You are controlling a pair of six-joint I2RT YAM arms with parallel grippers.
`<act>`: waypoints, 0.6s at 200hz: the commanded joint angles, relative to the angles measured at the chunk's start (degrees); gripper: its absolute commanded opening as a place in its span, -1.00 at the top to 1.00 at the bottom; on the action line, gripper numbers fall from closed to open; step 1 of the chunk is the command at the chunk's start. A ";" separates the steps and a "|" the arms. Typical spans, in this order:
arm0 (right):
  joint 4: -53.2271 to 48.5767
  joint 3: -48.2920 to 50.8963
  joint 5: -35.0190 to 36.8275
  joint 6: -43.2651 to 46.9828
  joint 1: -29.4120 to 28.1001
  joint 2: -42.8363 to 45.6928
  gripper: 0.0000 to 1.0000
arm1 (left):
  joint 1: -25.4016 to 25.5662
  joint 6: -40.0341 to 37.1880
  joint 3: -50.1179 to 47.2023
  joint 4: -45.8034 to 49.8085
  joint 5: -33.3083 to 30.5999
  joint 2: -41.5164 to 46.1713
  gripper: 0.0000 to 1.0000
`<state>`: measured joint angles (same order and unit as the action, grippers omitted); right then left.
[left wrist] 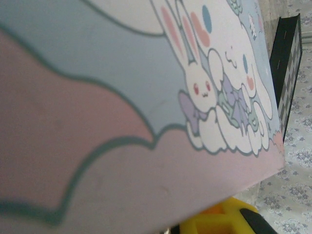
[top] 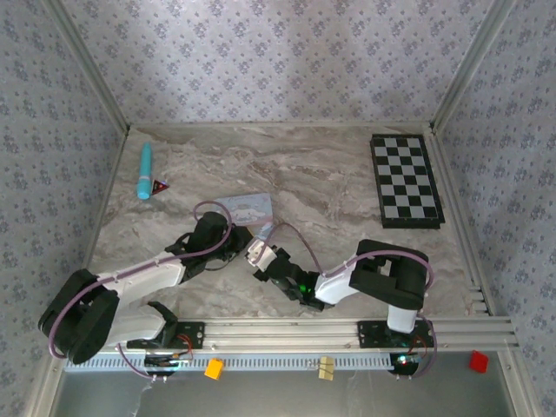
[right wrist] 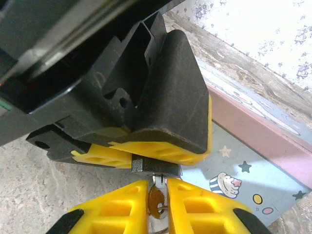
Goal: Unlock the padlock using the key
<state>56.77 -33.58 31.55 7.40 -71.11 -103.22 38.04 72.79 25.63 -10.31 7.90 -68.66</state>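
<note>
padlock clamped btwn l gripper pads, just beside tin. r gripper pinched narrow on key, key at padlock's underside.

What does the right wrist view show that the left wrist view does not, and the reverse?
Right wrist view: the right gripper shut on the key, just under the padlock clamped in the left gripper. Left wrist view: cartoon rabbits on the light-blue tin, with the chessboard beyond it. Both: that tin.
</note>
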 commanded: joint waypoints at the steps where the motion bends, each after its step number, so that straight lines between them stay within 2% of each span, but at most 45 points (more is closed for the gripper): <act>1: -2.87 -0.25 3.89 -2.24 1.59 -0.97 0.69 | 0.63 0.64 -0.14 -1.45 1.24 1.96 1.00; 53: -3.81 0.90 2.02 -7.48 3.50 0.09 0.83 | 0.63 0.29 -0.14 -1.56 1.24 2.42 1.00; 101: -6.41 2.09 -11.09 -20.81 8.26 2.78 1.00 | 0.63 0.33 -0.23 -2.17 1.24 2.35 1.00; 120: -5.78 2.62 -16.58 -26.21 10.53 2.60 1.00 | 0.63 0.08 -0.05 -2.17 1.25 2.28 1.00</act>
<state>55.11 -32.80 18.28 -8.64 -65.12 -100.51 38.02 73.08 25.43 -11.55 5.91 -68.23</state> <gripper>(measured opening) 0.051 0.167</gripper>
